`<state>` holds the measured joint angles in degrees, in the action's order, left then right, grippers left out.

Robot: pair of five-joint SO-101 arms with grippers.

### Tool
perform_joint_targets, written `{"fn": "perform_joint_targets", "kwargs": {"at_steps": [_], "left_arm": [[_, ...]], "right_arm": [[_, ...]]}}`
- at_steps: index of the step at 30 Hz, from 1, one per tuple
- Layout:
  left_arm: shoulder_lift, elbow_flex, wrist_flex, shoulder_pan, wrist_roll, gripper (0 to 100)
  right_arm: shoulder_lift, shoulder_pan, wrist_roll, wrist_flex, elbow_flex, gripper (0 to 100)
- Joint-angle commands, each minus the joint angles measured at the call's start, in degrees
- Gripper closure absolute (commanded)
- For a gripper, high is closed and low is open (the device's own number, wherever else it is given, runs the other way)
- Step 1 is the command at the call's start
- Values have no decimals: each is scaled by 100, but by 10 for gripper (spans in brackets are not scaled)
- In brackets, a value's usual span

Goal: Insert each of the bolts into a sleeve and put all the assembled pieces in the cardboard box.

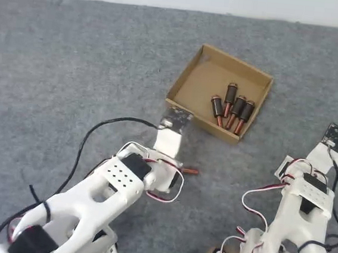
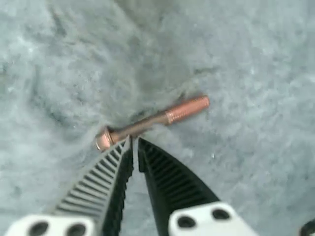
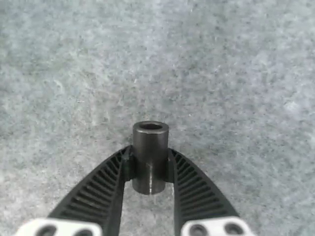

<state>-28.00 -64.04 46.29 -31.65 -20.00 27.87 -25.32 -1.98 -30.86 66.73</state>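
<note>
Fingers (image 2: 114,172) of the left gripper (image 2: 134,143) are drawn almost together, with a thin slit between them and nothing in it. Their tips sit right at the shank of a copper-coloured metal bolt (image 2: 152,120) that lies flat on the grey felt-covered table (image 1: 73,63); whether they touch it I cannot tell. The bolt's long axis runs crosswise in front of the tips, close to the line along which the fingers close. Its flanged head is just to one side of them and the threaded end farther off to the other. From above, the bolt lies near the middle of the table toward the near edge, roughly parallel to that edge, its free end poking out from under the left gripper toward the right edge. The left arm is the nearer one, but I judge it would have to open and turn its wrist until the fingers straddle the shank rather than lie along it. The right gripper (image 3: 150,153), nearer the right edge, is closed on a black cylindrical metal sleeve (image 3: 150,164), whose open bore end stands clear past the fingertips. Beyond the bolt, toward the far edge, a shallow brown cardboard box (image 1: 187,77) holds four assembled pieces (image 1: 230,110) side by side. The bolt looks slim, smooth and likely to roll.
</note>
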Motion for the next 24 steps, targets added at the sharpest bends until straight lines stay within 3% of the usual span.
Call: {"fn": "perform_joint_targets", "kwargs": {"at_steps": [1, 9, 17, 24], "left_arm": [[-237, -57, -185, -44, -967, 991], [-70, 84, 229, -44, -1020, 991], [1538, 945, 211, 26, -1011, 991], [2286, 1648, 211, 791, -1020, 991]], "right_arm": [[295, 66, -44, 101, -44, 961], [295, 75, -44, 101, -44, 961], [295, 75, -44, 101, -53, 961], [295, 75, -44, 101, -53, 961]]}}
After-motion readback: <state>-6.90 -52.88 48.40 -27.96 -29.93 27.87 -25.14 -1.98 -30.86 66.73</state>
